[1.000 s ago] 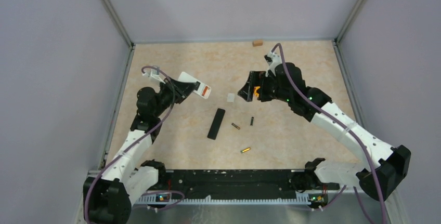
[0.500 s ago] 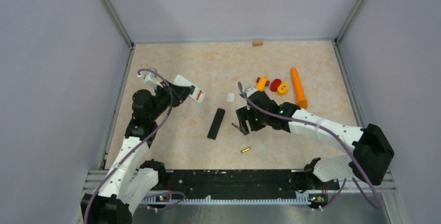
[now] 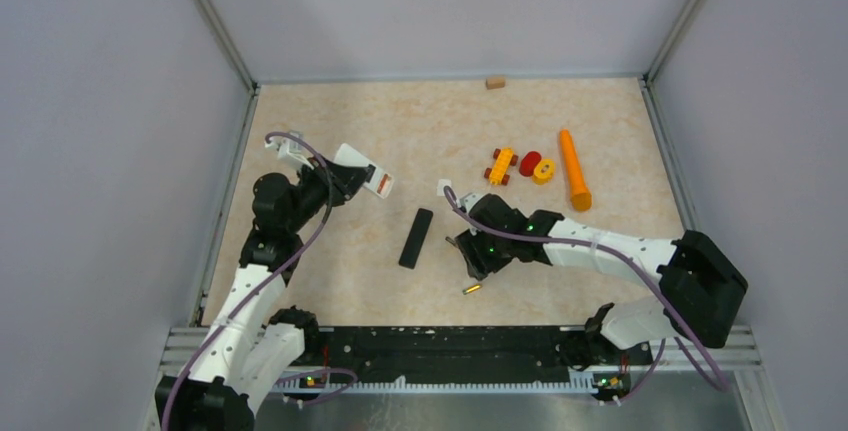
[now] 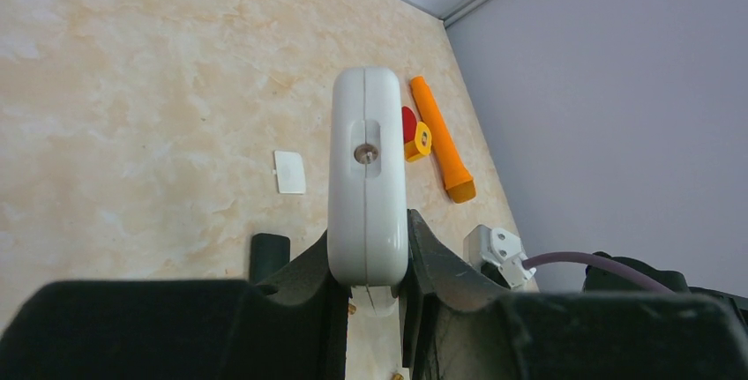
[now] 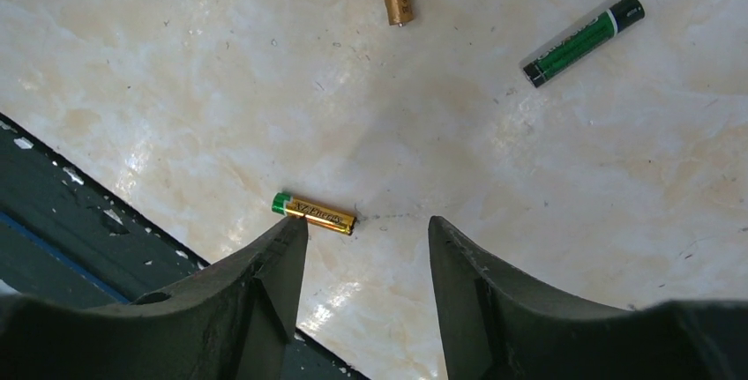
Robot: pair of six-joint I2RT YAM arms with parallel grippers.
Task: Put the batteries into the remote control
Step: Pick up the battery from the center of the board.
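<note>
Low over the table, the right gripper hangs with its jaws apart and empty. The gold battery lies just off one fingertip, its long axis running across the gap, so a sideways shift looks needed. Farther off, the left gripper clamps the white remote.

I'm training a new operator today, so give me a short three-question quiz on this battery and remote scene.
1. True or false: the left gripper is shut on the white remote.
2. How many batteries show in the right wrist view? A one, B two, C three.
3. Fill in: the right gripper, jaws apart above the table, holds ____.
Key: 1 true; 2 C; 3 nothing.
</note>
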